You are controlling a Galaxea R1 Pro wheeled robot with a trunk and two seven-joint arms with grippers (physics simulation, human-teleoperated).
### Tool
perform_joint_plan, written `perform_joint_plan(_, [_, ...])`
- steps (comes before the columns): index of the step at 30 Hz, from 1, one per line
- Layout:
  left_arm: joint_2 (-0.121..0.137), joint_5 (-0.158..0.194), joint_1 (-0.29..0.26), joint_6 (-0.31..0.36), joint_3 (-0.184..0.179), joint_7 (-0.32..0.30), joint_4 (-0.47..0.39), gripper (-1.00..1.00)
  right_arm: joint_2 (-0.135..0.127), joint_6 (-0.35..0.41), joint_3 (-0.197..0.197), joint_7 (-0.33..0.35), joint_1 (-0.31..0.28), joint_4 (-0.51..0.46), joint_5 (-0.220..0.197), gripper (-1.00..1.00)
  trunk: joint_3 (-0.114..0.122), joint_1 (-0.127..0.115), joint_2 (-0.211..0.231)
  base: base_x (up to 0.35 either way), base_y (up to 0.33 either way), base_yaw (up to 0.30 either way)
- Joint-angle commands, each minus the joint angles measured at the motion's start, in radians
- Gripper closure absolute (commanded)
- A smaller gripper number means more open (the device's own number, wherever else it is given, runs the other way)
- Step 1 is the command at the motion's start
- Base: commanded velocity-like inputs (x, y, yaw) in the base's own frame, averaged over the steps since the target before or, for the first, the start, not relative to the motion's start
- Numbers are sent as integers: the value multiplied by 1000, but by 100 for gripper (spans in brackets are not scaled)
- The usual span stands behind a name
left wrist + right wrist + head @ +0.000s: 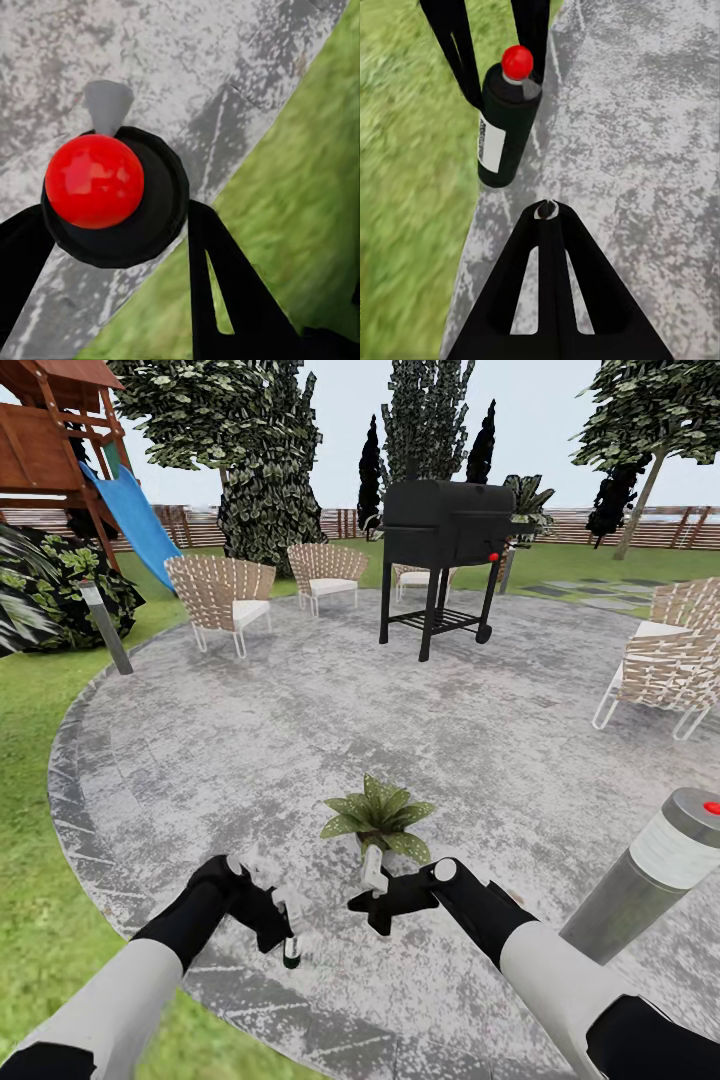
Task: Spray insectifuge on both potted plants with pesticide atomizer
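We stand on the round paved patio point(300, 720), near its edge with the lawn point(40, 780). Our left gripper point(292, 940) is clamped on the spray bottle point(506, 127): the right wrist view shows its two dark fingers either side of the black body, label facing us, red button point(94, 180) on top and a grey nozzle beside it. The bottle hangs above the seam between paving and grass. Our right gripper point(372, 888) carries nothing; its fingers are together.

One potted plant point(380, 818) sits on the paving just beyond the right gripper. The second we have not located here.

Risks, as we judge them:
- nozzle seems not aimed at the leaves, so spray would land on stone;
- grip looks high on the bottle, so it may tip or slip;
- the right arm, close to the plant, could knock the pot.
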Motion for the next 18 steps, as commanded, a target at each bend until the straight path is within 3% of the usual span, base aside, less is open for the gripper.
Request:
perform_joint_plan(1, [17, 1, 1, 10, -3, -4, -1, 100, 0, -7, 0, 1, -1, 1, 11, 100, -1, 0, 0, 0, 0, 0])
perform_joint_plan(7, [118, -4, 12, -26, -3, -2, 4, 100, -2, -7, -2, 1, -1, 4, 11, 100, -1, 0, 0, 0, 0, 0])
perform_joint_plan(8, [133, -4, 20, -33, -3, 0, 4, 100, -3, -7, -2, 1, -1, 5, 11, -100, -1, 0, 0, 0, 0, 0])
perform_joint_plan(11, [159, 6, 55, -39, 3, 77, 26, 100, -10, -8, -2, -2, 2, 26, 11, -100, -1, 0, 0, 0, 0, 0])
perform_joint_plan(13, [157, 39, 68, -40, 42, 194, 95, 100, -12, -11, -3, -5, 2, 89, 11, -100, -1, 0, 0, 0, 0, 0])
perform_joint_plan(14, [155, 69, 70, -43, 64, 245, 135, 100, -14, -12, -3, -6, 2, 126, 11, -100, -1, 0, 0, 0, 0, 0])
perform_joint_plan(16, [153, 164, 72, -78, 98, 345, 203, 100, -16, -21, -4, -52, 4, 225, 9, -100, -1, 0, 0, 0, 0, 0])
perform_joint_plan(17, [153, 228, 74, -113, 106, 403, 238, 100, -16, -43, -4, -124, 5, 286, 7, -100, -1, 0, 0, 0, 0, 0])
perform_joint_plan(18, [152, 269, 74, -135, 109, 441, 265, 100, -16, -65, -5, -184, 6, 323, 5, -100, -1, 0, 0, 0, 0, 0])
